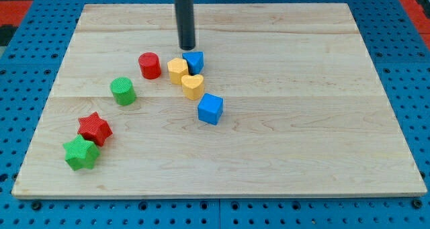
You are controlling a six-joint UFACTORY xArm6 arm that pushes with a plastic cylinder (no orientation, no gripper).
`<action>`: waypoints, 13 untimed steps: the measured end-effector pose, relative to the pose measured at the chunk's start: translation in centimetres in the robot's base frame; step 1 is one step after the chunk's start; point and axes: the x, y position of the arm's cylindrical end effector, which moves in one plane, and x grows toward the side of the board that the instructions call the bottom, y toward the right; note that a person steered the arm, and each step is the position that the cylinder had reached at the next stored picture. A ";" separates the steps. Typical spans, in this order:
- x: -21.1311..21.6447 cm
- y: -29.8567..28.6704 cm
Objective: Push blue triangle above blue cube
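The blue triangle (194, 61) lies near the board's upper middle, touching a yellow hexagon block (177, 70) on its left and a yellow heart block (193, 86) just below it. The blue cube (210, 109) sits lower and slightly to the right, below the yellow heart. My tip (187, 47) is just above and slightly left of the blue triangle, close to its upper edge; the rod rises from there to the view's top.
A red cylinder (149, 66) stands left of the yellow hexagon. A green cylinder (123, 90) is further left. A red star (94, 128) and a green star (81, 153) lie at the lower left. The wooden board (302, 121) sits on a blue pegboard.
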 end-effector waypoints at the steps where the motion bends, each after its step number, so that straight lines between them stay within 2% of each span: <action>1: 1.8 -1.2; 2: 2.1 3.2; 3: 5.6 6.8; 4: 5.3 9.7; 5: 2.3 9.7; 6: 4.6 5.6; 7: 4.5 4.0; 8: 3.6 5.1; 9: 4.8 4.1; 11: 4.0 3.4; 13: 7.3 2.4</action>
